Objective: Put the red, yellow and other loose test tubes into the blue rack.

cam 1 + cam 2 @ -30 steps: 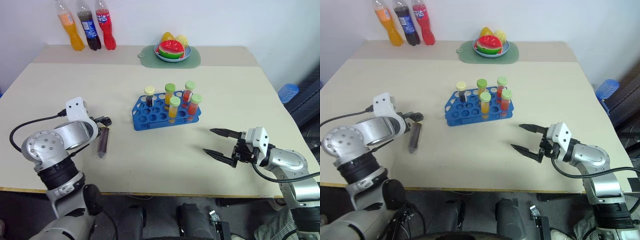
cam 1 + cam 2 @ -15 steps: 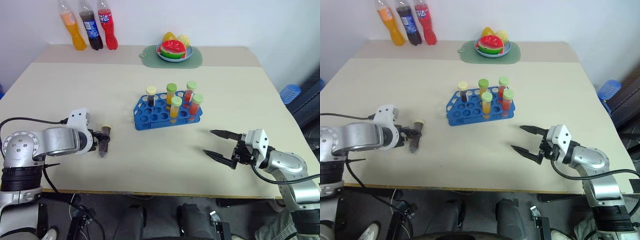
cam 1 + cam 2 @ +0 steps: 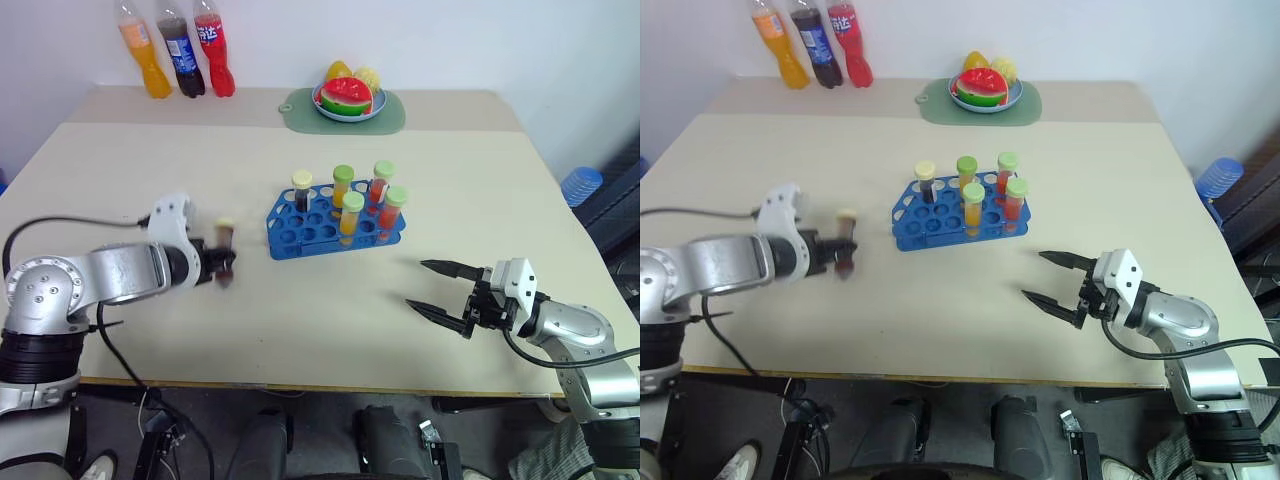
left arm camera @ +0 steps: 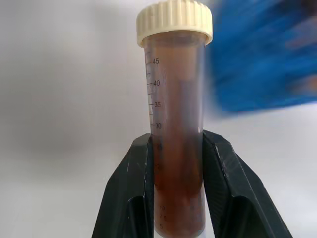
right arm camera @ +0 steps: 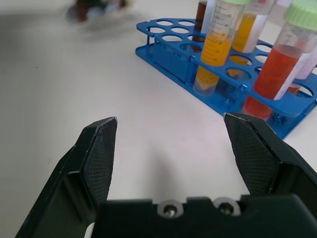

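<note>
1. Since a second ago the left gripper [image 3: 222, 266] has closed on the brown test tube [image 4: 176, 124], which then lay flat on the table [image 3: 330, 320], and has lifted it clear of the surface and carried it toward the blue rack [image 3: 335, 222]
2. The brown test tube, with a cream cap [image 4: 174, 22], is now clamped low on its body between the two black fingers [image 4: 131, 193], cap end away from the gripper; in the head views it stands roughly upright, cap on top, just to the left of the rack and not touching it
3. The right gripper [image 3: 440, 290] is where it was a second ago, near the table's front right edge, its two fingers spread wide with nothing between them
4. The blue rack stands at the table's centre and holds five capped tubes: a dark one with a cream cap [image 3: 301, 190] at its back left, two with orange liquid and green caps [image 3: 347, 215], and two with red liquid and green caps [image 3: 392, 210]
5. At the far left of the table stand three soft-drink bottles [image 3: 180, 55], orange, dark and red
6. At the far centre a blue bowl of toy fruit [image 3: 346, 98] sits on a green mat [image 3: 395, 115]
</note>
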Motion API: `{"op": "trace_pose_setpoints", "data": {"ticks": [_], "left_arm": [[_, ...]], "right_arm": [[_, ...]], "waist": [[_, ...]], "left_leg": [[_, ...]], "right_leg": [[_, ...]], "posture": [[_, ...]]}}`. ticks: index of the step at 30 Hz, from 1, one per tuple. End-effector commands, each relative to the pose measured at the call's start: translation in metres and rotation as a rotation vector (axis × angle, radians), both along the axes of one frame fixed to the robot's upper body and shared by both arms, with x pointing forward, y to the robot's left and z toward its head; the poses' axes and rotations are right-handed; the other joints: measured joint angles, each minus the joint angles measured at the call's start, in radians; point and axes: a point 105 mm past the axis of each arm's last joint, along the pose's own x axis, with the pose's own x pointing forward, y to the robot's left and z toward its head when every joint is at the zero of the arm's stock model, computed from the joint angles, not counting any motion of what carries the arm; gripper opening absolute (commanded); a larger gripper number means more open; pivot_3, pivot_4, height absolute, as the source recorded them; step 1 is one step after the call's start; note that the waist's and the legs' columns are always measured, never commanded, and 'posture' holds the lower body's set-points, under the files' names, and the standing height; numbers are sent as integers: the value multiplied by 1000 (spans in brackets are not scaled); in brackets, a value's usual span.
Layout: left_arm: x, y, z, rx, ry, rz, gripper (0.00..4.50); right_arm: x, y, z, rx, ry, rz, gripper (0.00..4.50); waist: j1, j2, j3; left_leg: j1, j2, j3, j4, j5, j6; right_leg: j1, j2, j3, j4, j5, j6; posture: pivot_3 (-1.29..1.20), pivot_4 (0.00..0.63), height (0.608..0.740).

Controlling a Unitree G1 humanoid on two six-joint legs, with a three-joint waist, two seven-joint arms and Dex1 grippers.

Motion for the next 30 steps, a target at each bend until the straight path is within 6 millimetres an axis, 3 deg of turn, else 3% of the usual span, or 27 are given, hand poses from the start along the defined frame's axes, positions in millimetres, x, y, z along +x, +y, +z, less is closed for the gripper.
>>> {"op": "trace_pose_setpoints", "data": {"ticks": [1, 5, 7, 11, 15, 24, 27, 30], "left_arm": [[-8, -22, 50, 88, -391, -163, 769], [-14, -51, 60, 280, -749, -271, 769], [-15, -69, 62, 237, -920, -313, 769], [-5, -83, 37, 315, -1106, -293, 769], [11, -90, 2, 297, -1121, -283, 769], [66, -77, -62, 338, -1017, -227, 769], [81, -81, -62, 315, -1003, -247, 769], [86, -88, -49, 280, -1042, -315, 769]], "right_arm": [[3, 0, 7, 3, -38, 8, 3816], [5, -1, 10, -3, -44, 11, 3816], [5, -1, 11, -8, -44, 16, 3816], [5, -4, 15, -20, -47, 19, 3816], [3, -9, 19, -36, -45, 12, 3816], [-1, -13, 21, -48, -39, -1, 3816], [-1, -13, 22, -49, -41, -4, 3816], [-1, -14, 23, -53, -44, -7, 3816]], "waist": [[-2, 1, 0], [-3, 2, 0], [0, 3, 0], [3, 1, 0], [2, 3, 0], [1, 3, 0], [1, 3, 0], [1, 3, 0]], "left_leg": [[0, 0, 1, -1, 3, -6], [1, 2, 3, -3, 3, -5], [1, 2, 4, -2, 2, -3], [0, 2, 4, -1, -1, 2], [0, 2, 4, -1, -1, 2], [0, 2, 4, 0, -1, 3], [1, 2, 3, 1, -1, 3], [1, 1, 3, 1, -1, 3]], "right_leg": [[0, 0, 0, 0, 0, 0], [0, 2, 2, -1, 0, 0], [0, 2, 2, -2, 0, 0], [1, 1, 2, -4, 0, -1], [1, 1, 2, -3, 0, 0], [1, 1, 1, -2, 0, 0], [2, 1, 1, -2, 0, 0], [2, 1, 1, 0, 1, 1]], "posture": [[0, 150, 740], [0, 150, 740], [0, 150, 740], [0, 150, 740], [0, 150, 740], [0, 150, 740], [0, 150, 740], [0, 150, 740]]}}
